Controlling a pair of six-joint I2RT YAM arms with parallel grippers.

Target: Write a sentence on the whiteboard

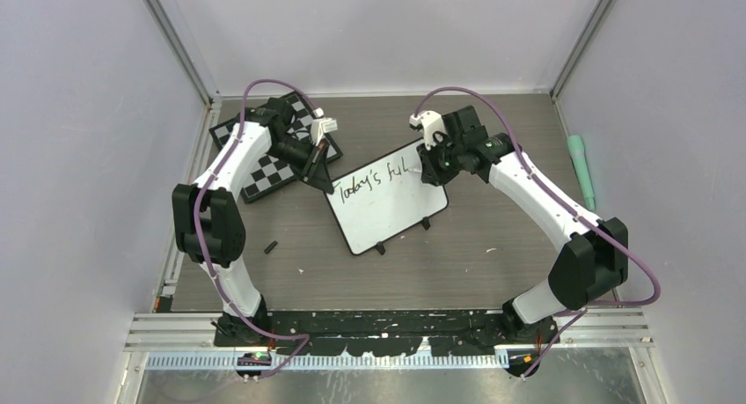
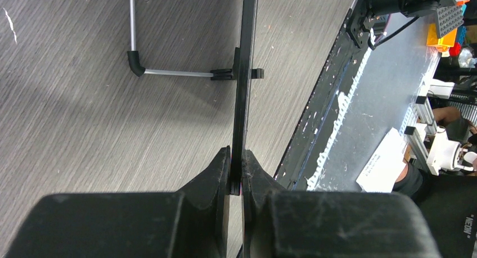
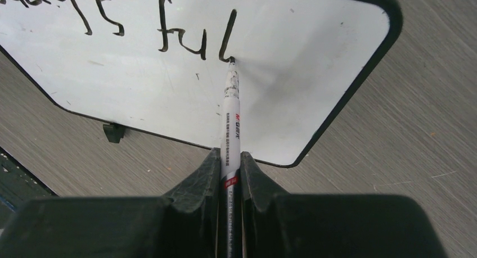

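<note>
Grey wood-grain worktop (image 1: 457, 263) with pale walls around it fills my overhead view. At upper left lies a checkered chessboard (image 1: 273, 171). Just right of it, my left jaws are pinched together on the black frame of the whiteboard (image 1: 387, 215) at its upper left corner. The left wrist view shows that frame edge-on between them. The whiteboard sits in the middle of the frame, propped up at a slant on the worktop. Across its top runs the sentence (image 1: 378, 177), reading "Today's ful" in black marker. Right of centre, my right jaws are clamped on a white marker (image 3: 231, 120), its tip touching the foot of the "l". On the barrel I read "M&G"; the fine print beside it is too small. At far right lies a teal tube (image 1: 581, 171), well apart from the board.
</note>
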